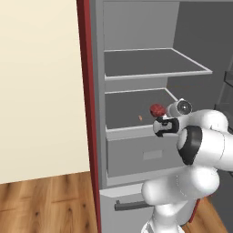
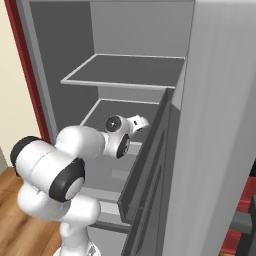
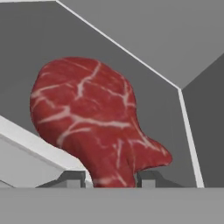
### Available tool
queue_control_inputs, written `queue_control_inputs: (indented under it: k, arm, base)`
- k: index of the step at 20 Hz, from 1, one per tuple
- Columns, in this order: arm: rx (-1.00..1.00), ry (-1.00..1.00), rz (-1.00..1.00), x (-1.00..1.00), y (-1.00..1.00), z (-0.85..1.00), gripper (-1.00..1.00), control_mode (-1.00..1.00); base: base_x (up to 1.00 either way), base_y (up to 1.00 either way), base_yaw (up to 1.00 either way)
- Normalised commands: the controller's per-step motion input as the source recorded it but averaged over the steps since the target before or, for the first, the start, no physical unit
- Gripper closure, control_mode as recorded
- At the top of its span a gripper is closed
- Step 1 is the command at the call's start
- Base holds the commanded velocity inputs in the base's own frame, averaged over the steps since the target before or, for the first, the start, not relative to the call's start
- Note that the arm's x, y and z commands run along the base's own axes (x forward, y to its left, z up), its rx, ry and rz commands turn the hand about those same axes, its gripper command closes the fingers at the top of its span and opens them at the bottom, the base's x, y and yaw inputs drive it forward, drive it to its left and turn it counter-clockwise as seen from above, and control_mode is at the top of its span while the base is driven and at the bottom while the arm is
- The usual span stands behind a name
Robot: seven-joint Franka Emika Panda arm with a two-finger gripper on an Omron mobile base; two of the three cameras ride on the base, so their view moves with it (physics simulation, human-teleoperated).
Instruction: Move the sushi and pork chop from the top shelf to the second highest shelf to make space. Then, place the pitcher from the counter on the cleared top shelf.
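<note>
Standing open, the fridge door [image 2: 220, 125] rises to the right of the arm; the top shelf [image 1: 154, 63] is bare; a small orange piece [image 1: 140, 118] lies on the second highest shelf [image 1: 132, 109]; the gripper [image 3: 111, 180] pinches the pork chop [image 3: 94, 118] by its narrow end, just above that lower shelf's front rim.

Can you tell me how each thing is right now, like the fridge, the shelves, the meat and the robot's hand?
Fridge door: open.
Top shelf: bare.
Second highest shelf: small orange piece on it.
Pork chop: raw, held over the second highest shelf.
Gripper: shut on the pork chop.
</note>
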Motion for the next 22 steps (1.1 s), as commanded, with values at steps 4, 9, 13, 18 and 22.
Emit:
queue_control_inputs:
  k: [4,9,13,18,22]
  arm:
    - [0.03,0.0,0.0,0.65,-0.23,-0.38,1.0,-1.0]
    - [0.08,-0.01,0.0,0.7,-0.42,-0.23,1.0,-1.0]
    - [0.1,-0.02,0.0,0.72,-0.47,-0.12,-1.0,-1.0]
    - [0.11,-0.07,0.0,0.57,-0.53,-0.01,-1.0,-1.0]
    - [0.08,-0.11,0.0,0.06,-0.61,0.0,-1.0,-1.0]
  base:
    - [0.0,0.0,0.0]
    - [0.0,0.0,0.0]
    - [0.0,0.0,0.0]
    - [0.0,0.0,0.0]
    - [0.0,0.0,0.0]
